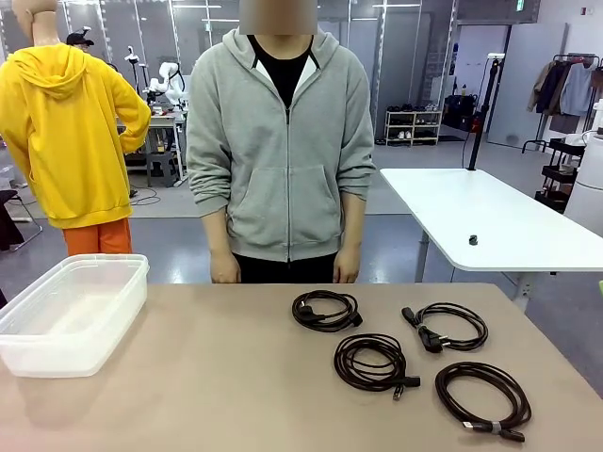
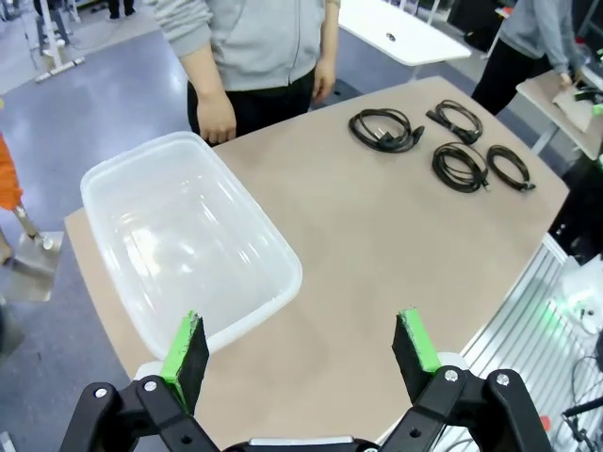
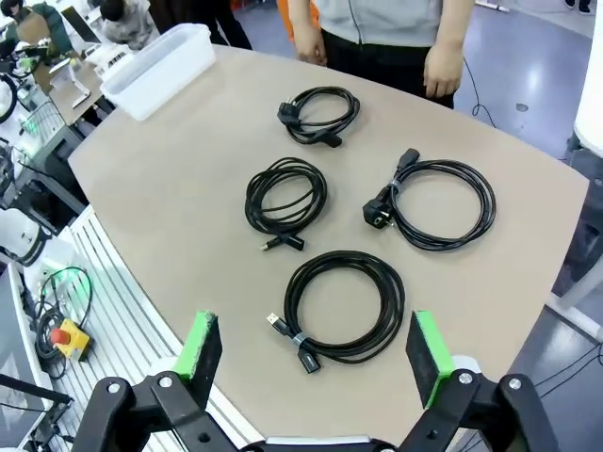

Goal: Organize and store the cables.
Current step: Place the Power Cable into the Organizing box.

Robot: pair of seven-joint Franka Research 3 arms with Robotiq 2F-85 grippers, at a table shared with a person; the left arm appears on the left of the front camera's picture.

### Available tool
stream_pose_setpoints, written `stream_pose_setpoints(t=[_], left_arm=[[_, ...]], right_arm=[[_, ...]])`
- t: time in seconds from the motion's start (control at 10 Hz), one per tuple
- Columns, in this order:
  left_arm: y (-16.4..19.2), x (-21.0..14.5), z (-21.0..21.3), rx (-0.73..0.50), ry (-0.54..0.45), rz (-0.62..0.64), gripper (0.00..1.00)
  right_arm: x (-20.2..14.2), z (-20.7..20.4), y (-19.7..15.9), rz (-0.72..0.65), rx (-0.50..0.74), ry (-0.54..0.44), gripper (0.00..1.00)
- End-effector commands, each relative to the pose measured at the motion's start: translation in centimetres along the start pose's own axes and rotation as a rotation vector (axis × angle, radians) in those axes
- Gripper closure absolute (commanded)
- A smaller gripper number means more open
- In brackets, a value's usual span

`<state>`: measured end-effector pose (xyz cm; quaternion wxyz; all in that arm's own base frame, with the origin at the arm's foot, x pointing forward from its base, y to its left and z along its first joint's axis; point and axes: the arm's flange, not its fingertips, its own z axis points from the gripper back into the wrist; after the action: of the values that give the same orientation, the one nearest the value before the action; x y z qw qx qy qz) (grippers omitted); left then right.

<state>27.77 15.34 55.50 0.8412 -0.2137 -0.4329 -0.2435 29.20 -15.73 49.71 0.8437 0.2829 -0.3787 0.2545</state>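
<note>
The left gripper (image 2: 300, 325) has black linkage fingers with round silver pivot screws and bright green pads (image 2: 186, 350); the right gripper (image 3: 316, 325) looks the same; the person (image 1: 287, 160) wears a grey zip hoodie over what seems a black top.

You've got four black cable coils (image 1: 326, 311) on the worktop (image 1: 217, 377): one with a chunky mains plug (image 1: 429, 337), one tied by a small light band (image 1: 485, 427), and two more. You also have one clear plastic container (image 1: 71, 315), just the single one. One person (image 1: 283, 160) stands at the far edge, with two hands (image 1: 224, 268) showing.
</note>
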Motion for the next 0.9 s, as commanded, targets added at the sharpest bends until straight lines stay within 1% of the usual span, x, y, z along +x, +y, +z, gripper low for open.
stream_pose_setpoints(t=[0.0, 0.8], left_arm=[[-0.19, 0.05, 0.36, 0.006, 0.002, -0.018, 0.00], [-0.19, 0.05, 0.36, 0.006, 0.002, -0.018, 0.00]], right_arm=[[-0.08, 0.20, -0.03, 0.010, -0.005, 0.006, 0.00], [-0.08, 0.20, -0.03, 0.010, -0.005, 0.006, 0.00]])
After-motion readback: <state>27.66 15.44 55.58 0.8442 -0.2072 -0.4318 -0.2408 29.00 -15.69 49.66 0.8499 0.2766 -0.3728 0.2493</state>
